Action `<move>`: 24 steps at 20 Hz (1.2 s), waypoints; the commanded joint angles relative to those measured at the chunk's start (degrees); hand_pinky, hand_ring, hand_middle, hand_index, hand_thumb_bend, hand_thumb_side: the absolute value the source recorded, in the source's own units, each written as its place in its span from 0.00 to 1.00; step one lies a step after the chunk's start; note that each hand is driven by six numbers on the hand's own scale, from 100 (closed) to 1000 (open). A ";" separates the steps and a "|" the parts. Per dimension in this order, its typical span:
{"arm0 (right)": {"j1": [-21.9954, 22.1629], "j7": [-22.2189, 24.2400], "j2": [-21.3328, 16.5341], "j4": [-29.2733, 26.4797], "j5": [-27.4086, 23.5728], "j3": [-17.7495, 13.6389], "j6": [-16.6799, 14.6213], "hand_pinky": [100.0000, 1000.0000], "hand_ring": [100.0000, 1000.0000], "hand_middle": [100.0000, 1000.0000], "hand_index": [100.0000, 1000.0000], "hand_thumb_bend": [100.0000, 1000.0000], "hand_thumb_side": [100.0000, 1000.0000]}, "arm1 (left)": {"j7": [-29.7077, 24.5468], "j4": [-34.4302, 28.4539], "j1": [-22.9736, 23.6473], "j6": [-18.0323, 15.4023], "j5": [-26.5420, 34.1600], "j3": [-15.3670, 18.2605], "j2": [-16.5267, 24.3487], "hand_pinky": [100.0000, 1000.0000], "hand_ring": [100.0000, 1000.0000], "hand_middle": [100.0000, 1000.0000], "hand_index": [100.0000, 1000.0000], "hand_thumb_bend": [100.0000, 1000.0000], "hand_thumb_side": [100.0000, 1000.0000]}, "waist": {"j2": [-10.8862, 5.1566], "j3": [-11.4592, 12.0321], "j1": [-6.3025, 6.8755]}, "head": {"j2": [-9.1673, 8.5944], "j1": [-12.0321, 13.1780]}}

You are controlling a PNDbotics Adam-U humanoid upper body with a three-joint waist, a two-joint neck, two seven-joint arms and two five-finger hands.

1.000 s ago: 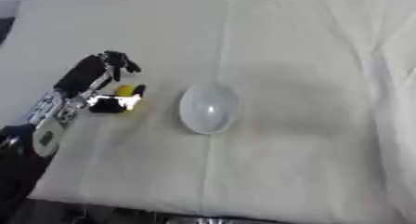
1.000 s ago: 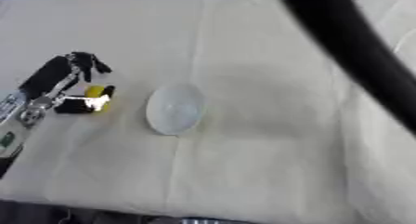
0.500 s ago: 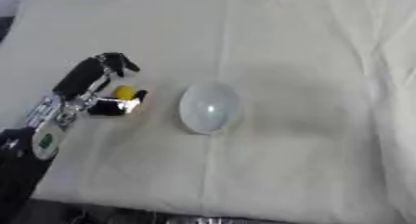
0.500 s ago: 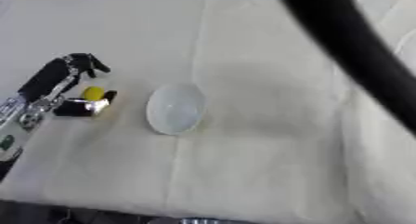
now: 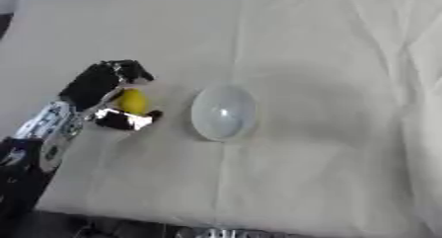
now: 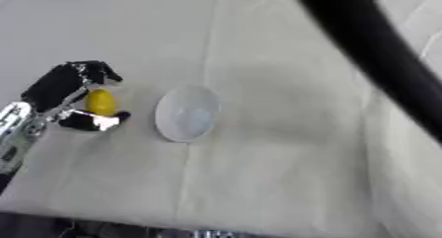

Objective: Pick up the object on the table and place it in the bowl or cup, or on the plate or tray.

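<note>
Cream cloth-covered table (image 5: 328,44); left hand (image 5: 102,90) is pinching small yellow rounded object (image 5: 132,100) between fingers and thumb. Translucent white bowl (image 5: 224,111) just beyond fingertips. Risk: object slipping mid-transfer.

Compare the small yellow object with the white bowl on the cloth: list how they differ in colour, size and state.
Colour: the yellow object is bright yellow, the white bowl pale and glossy. Size: the yellow object is much smaller than the bowl. State: the yellow object sits between the curled fingers and thumb of the left hand; the bowl stands free, untouched, to the right of it. Both are rounded and over the same cream cloth.
</note>
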 commanded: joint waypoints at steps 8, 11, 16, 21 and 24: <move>-1.03 0.35 -0.85 -0.46 -0.72 -0.32 -0.35 0.67 0.75 0.83 0.80 0.00 0.99 | 3.15 2.61 -0.66 0.89 -3.14 1.73 -1.79 0.18 0.44 0.54 0.68 0.29 0.61 | 0.56 -0.02 -0.45 | -0.26 -0.40; -1.05 0.36 -0.76 -0.46 -0.87 -0.38 -0.36 0.67 0.75 0.83 0.79 0.00 1.00 | 4.70 3.58 -0.88 1.40 -2.96 2.88 -3.69 0.16 0.43 0.54 0.68 0.24 0.61 | 0.86 0.00 -0.73 | -0.26 -0.40; -1.28 0.07 -0.53 -0.46 -1.15 -0.53 -0.45 0.66 0.74 0.82 0.79 0.00 1.00 | 6.35 4.56 -1.53 1.99 -2.58 4.30 -6.16 0.06 0.33 0.47 0.65 0.12 0.58 | 1.21 0.06 -1.43 | -0.26 -0.24; -1.44 -0.99 -0.32 -0.46 -1.39 -0.74 -0.47 0.64 0.73 0.81 0.78 0.00 1.00 | 10.15 4.05 -1.95 1.30 -2.33 4.80 -6.62 0.00 0.04 0.18 0.56 0.08 0.47 | 1.28 0.03 -1.83 | -0.26 -0.08; -1.43 -1.58 -0.22 -0.46 -1.45 -0.78 -0.37 0.63 0.73 0.81 0.78 0.00 1.00 | 13.04 3.48 -2.06 0.73 -2.97 4.97 -5.99 0.00 0.03 0.17 0.55 0.08 0.36 | 1.13 0.06 -1.85 | -0.26 -0.05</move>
